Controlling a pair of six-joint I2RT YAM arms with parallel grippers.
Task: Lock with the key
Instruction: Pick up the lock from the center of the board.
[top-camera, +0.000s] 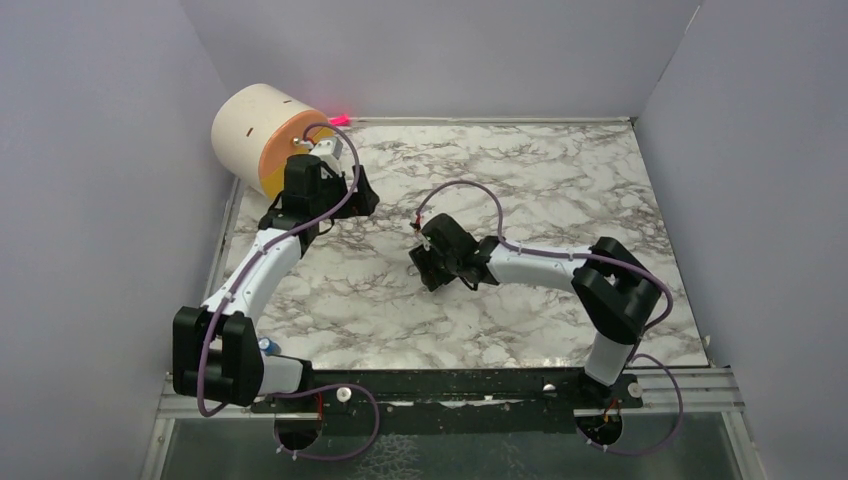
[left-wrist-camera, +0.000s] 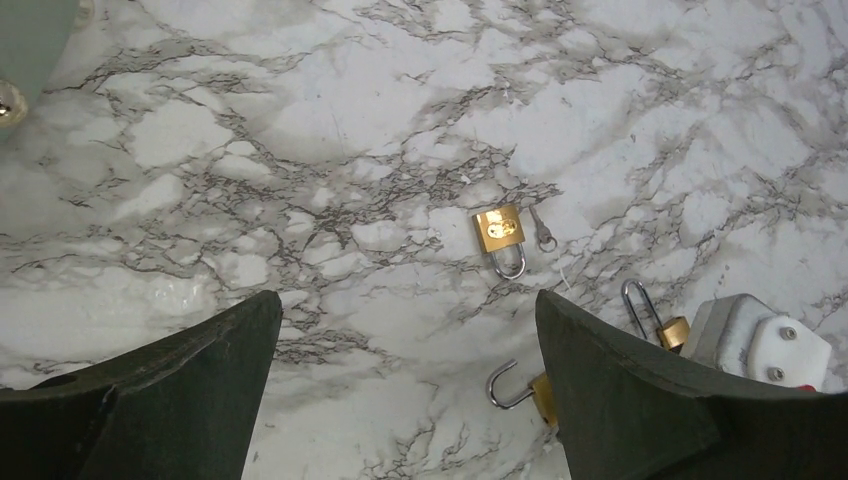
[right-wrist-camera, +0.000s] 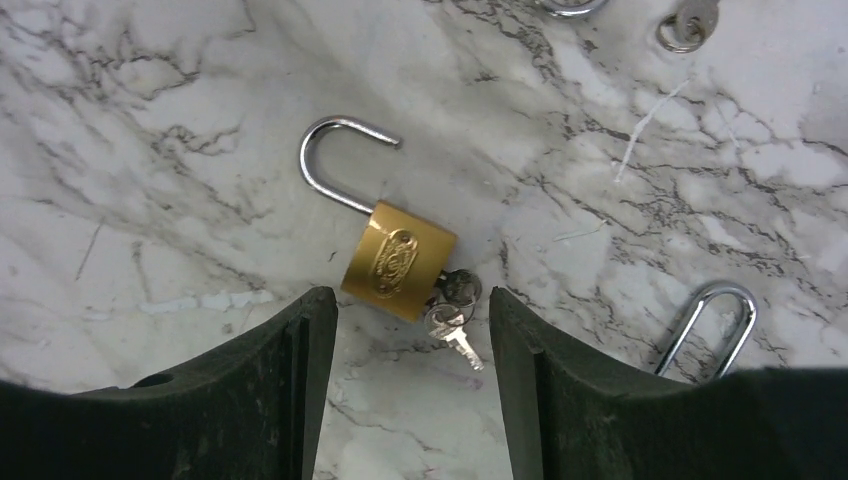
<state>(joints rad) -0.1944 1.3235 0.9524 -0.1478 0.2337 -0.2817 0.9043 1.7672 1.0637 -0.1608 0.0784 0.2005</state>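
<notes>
1. The open padlock (right-wrist-camera: 398, 262) lies flat on the table (top-camera: 560, 180), just ahead of the right gripper (right-wrist-camera: 405, 305), with its body at the mouth of the gap.
2. Its long axis runs on a slant: the shackle (right-wrist-camera: 345, 121) points away and left, and the key (right-wrist-camera: 460, 288) sits at the near-right end of the body, beside the right finger.
3. The right gripper is spread and holds nothing.
4. The right arm is much the nearer. It reaches left across the table, wrist bent down low over the lock.
5. The left gripper (left-wrist-camera: 408, 300) is spread wide and empty, high and well apart from the lock.
6. I judge the key end the likely target; the slant calls for a wrist turn.
</notes>
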